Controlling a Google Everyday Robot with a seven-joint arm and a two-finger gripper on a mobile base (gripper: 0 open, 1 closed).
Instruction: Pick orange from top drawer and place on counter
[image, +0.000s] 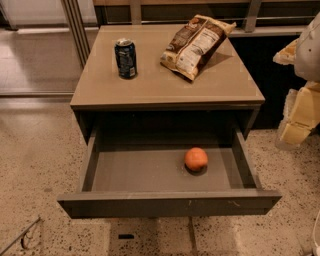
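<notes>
The orange (196, 159) lies on the grey floor of the open top drawer (170, 202), right of its middle. The drawer is pulled out toward me below the tan counter (165, 85). My gripper (297, 117) shows as white and pale-yellow parts at the right edge of the view. It is beside the cabinet, higher than the counter and to the right of it. It is well apart from the orange and holds nothing that I can see.
A dark blue soda can (125, 58) stands on the counter at the back left. A brown and white chip bag (196, 45) lies at the back right. Speckled terrazzo floor (35, 160) surrounds the cabinet. A thin metal piece (22, 239) sits at the bottom left.
</notes>
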